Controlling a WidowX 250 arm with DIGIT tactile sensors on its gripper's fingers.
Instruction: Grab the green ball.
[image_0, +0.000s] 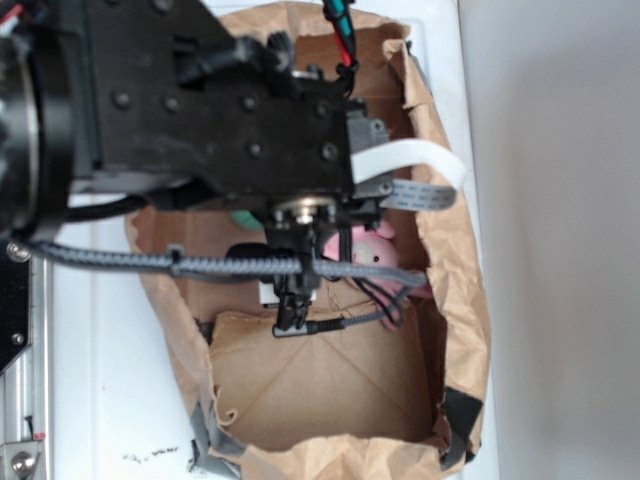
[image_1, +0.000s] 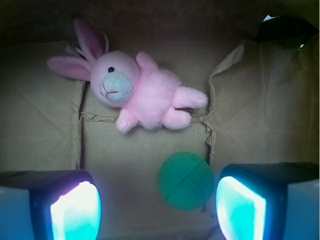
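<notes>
The green ball (image_1: 186, 181) lies on the brown paper floor of the bag, between my two fingers and close to the right one. In the exterior view only a sliver of the ball (image_0: 245, 220) shows under the arm. My gripper (image_1: 159, 210) is open and empty, with its glowing pads (image_1: 75, 212) wide apart on either side of the ball. In the exterior view the gripper (image_0: 292, 305) hangs inside the bag below the black arm. The pink plush bunny (image_1: 135, 92) lies beyond the ball, head to the left.
The brown paper bag (image_0: 455, 290) has crumpled walls all around, taped at the lower corners. Its right wall (image_1: 260, 105) rises beyond the bunny. The arm's cables (image_0: 200, 262) cross over the bag. A white surface (image_0: 100, 390) surrounds it.
</notes>
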